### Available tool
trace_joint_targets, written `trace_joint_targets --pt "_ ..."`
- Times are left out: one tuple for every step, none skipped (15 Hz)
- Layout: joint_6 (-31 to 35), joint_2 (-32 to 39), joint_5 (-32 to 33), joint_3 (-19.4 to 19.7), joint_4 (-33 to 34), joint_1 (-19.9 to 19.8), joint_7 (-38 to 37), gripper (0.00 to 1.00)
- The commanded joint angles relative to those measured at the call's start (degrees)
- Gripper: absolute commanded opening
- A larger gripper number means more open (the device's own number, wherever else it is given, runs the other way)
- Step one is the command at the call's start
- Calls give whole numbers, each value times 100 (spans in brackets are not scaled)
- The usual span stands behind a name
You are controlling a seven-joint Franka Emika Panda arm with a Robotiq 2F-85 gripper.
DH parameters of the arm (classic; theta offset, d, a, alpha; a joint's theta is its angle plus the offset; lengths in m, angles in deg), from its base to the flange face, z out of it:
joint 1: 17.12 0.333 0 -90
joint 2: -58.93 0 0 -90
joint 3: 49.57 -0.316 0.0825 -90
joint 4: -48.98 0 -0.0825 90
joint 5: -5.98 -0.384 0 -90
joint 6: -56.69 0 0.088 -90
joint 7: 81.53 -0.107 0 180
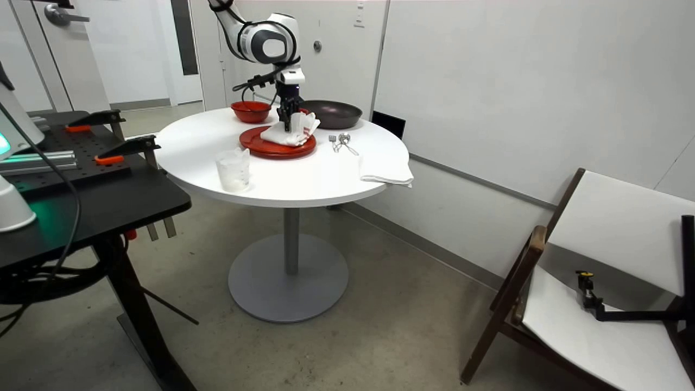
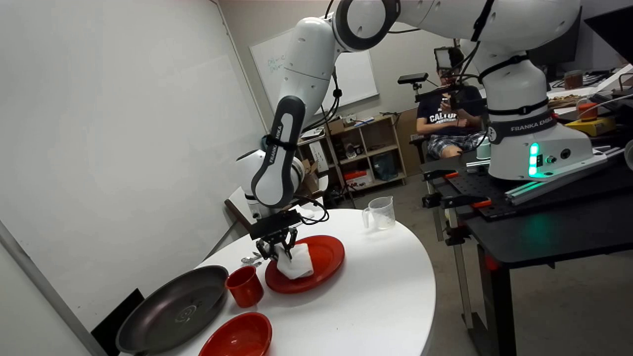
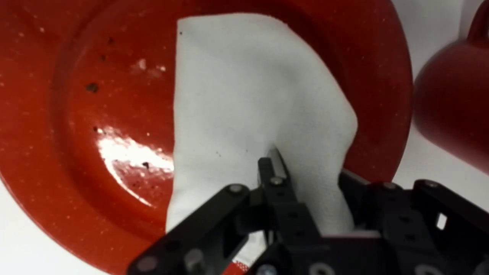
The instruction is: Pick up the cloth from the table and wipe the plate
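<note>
On the red plate (image 3: 88, 114), cloth (image 3: 237, 95) between the fingers (image 3: 280, 194), apparently pinched

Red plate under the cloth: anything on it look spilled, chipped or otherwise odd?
Yes: in the wrist view, dark specks dot the red plate beside the white cloth; dirt or chips, I can't tell. The bright patch nearby is probably just glare, not a spill.

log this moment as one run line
gripper: closed, pinching white cloth | white cloth: over red plate | dark specks: on red plate, uncovered | red mug: beside plate
</note>
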Motion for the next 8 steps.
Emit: trace_joint_targets --pt "6 150 94 181 202 -42 -89 6" --pt "-6 136 103 235 153 -40 -112 6" --pt "-14 128 102 270 114 -46 -128 6" --pt "-44 101 81 284 54 -69 -133 6" --pt "-135 64 36 235 13 -136 -95 6" --pt "-120 32 37 271 -64 -131 -129 6" --pt "-136 -8 16 266 -139 -160 -144 6" --pt "-114 -59 -9 262 -247 -181 -166 6"
